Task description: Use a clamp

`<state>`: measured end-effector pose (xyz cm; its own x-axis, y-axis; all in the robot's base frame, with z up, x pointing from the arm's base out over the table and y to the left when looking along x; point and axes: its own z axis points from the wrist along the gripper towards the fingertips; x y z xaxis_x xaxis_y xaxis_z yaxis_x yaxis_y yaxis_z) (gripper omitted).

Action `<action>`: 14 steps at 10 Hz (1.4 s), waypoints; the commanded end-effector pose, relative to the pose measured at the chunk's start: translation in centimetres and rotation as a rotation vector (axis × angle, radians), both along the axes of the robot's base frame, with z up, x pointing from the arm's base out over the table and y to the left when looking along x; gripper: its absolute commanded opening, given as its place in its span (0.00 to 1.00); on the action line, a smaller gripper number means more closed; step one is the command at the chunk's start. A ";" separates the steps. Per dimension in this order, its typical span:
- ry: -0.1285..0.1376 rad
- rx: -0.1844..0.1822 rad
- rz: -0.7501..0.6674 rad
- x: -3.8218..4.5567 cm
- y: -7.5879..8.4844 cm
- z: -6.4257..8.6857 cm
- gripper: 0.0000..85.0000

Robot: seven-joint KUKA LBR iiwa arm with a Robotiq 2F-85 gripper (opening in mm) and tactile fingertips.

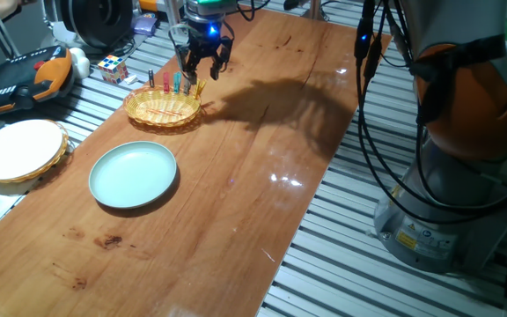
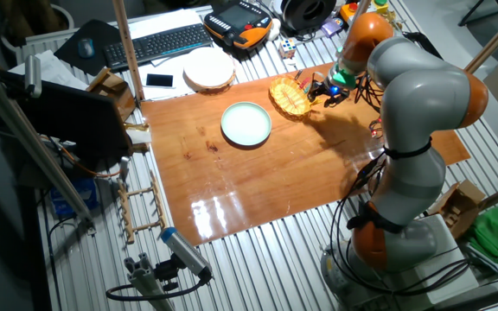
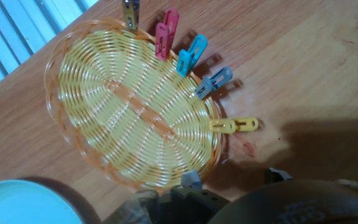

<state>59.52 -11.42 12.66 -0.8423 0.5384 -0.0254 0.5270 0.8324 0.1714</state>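
Above the wicker basket [image 3: 129, 106]: your gripper [image 1: 205, 63] hangs over the basket's far rim with its fingers spread apart and nothing between them. The yellow clamp [image 3: 235, 126] is clipped to the rim at the end of a row of pegs, its handles sticking out over the wooden table [image 1: 262, 158], just beside the grey-blue peg [image 3: 214, 83]. Further along sit the blue peg [image 3: 191, 54] and the pink peg [image 3: 165, 34].

To do this step well, you likely need to bring the fingers down on the clamp's outer handle ends, one on each side, and line the squeeze across the two handles so they pinch together. Keep clear of the grey-blue neighbour and the rim; a skewed approach could tip the light basket. The pale green plate [image 1: 134, 174] lies well apart.
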 end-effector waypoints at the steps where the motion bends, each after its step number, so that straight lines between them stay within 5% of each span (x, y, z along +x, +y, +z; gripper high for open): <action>1: 0.000 0.001 0.003 -0.02 -0.2 -0.1 0.66; 7: -0.025 0.027 0.056 0.78 -1.4 -1.9 0.69; 14: -0.008 0.032 0.082 0.77 -1.4 -1.9 0.67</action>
<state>60.31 -12.82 10.80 -0.8837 0.4678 -0.0163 0.4552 0.8670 0.2029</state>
